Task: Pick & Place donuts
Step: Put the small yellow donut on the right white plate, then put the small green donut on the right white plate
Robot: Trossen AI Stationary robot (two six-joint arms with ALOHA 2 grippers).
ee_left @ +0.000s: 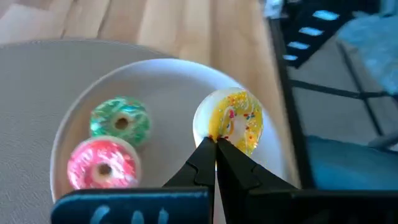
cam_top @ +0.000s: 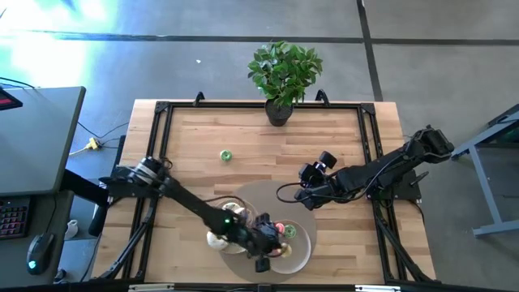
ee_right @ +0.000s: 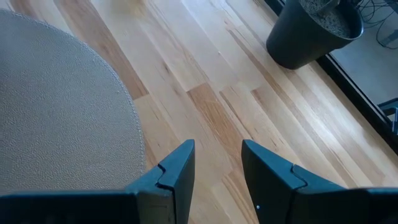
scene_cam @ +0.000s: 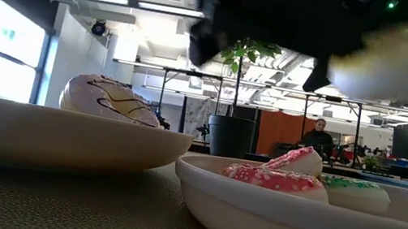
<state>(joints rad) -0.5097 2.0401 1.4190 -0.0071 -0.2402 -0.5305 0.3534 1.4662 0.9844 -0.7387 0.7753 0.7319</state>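
My left gripper hangs over the beige plate at the table's near edge, shut on a yellow sprinkled mini donut. On that plate lie a green donut and two pink ones. The low view shows a second plate bearing a white-iced donut with dark drizzle. A green mini donut lies alone on the bare wood farther back. My right gripper waits open above the wood, right of the mat. My left gripper pinches the yellow donut by its rim between the tips of its two shut fingers, slanting down from above. The donut stands tilted, its iced face toward the wrist camera. It is lifted clear above the plate.
A round grey mat lies under both plates. A potted plant stands at the table's far edge. A black frame runs round the tabletop. Bare wood lies between the mat and the plant. A person sits far behind.
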